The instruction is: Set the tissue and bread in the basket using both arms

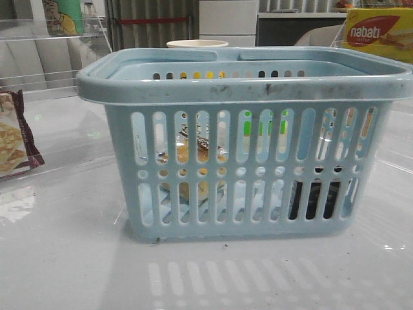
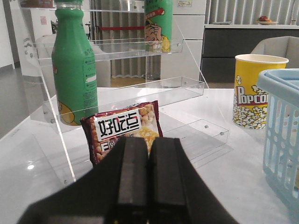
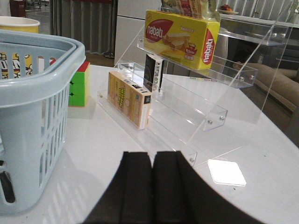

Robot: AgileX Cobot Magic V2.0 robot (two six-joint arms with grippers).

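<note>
Bread (image 1: 193, 155) and the dark tissue pack (image 1: 316, 199) both sat inside the blue basket (image 1: 245, 87), left gripper (image 2: 148, 186) and right gripper (image 3: 152, 186) jaws pressed together, holding nothing

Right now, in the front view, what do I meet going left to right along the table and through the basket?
Maroon-edged cracker packet at the left edge → bread inside the basket's left half → tissue, the dark block low in its right half → nabati box, far right in the background.

One basket (image 1: 245, 84), one bread (image 1: 193, 155), one tissue (image 1: 316, 197), two bottles (image 2: 74, 70), one popcorn cup (image 2: 254, 91).
</note>
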